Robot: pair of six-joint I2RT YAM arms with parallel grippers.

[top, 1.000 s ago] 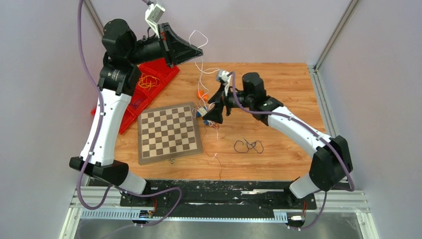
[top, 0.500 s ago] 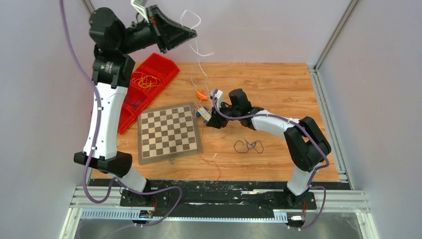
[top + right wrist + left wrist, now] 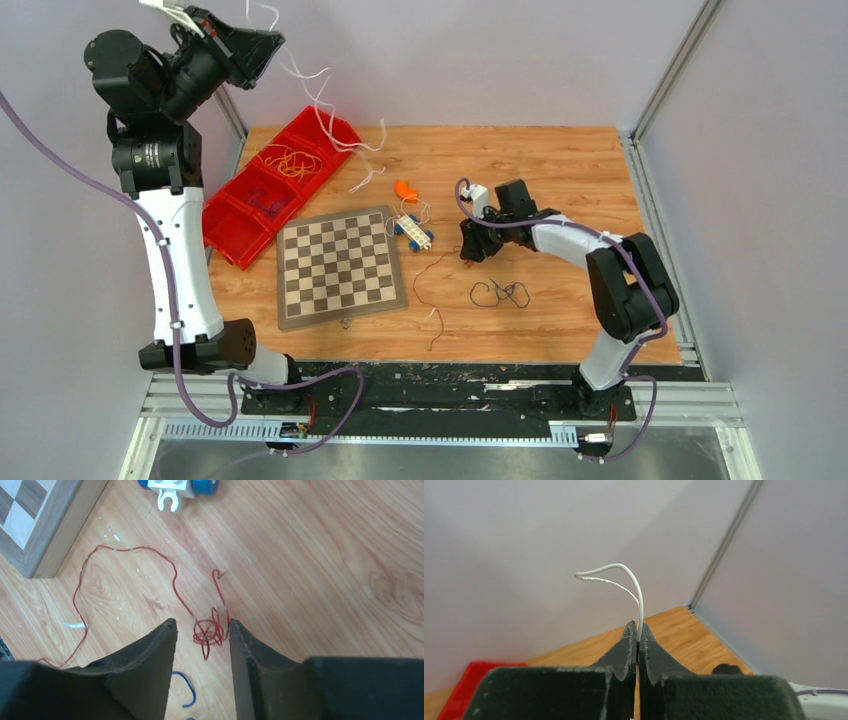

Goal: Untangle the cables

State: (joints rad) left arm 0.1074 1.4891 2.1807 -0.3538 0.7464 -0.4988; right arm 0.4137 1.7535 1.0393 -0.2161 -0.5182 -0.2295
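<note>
Left gripper pinches the white cable shut, way up high, I guess to lift it free. Right gripper straddles the red cable, jaws apart around its curl.

No text, brand, number or sign can be read in any of the views. A small pale marking is carried on the black joint housing of the left arm, seen from above, but it is too small and blurred to be made out as letters or a logo.
</note>
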